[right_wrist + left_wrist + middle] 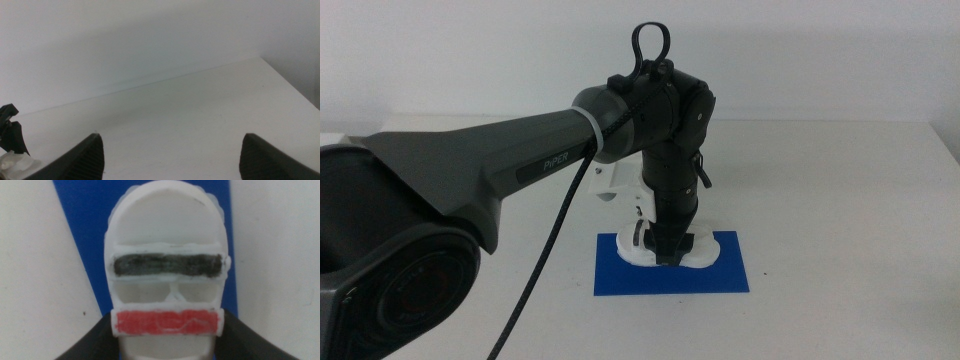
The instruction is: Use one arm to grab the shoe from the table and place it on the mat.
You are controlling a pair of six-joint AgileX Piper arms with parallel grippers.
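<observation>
The left arm reaches down over the blue mat, its end effector pinching the shoe by its sides near the red strap, a grip that keeps the sole level. The shoe is held just above the mat, apparently ready for release. The right end effector waits spread apart over the bare table.

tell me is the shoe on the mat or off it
Off it, just above. The shoe is held over the blue mat, with the left hand around its sides; the wrist view shows blue under it.
</observation>
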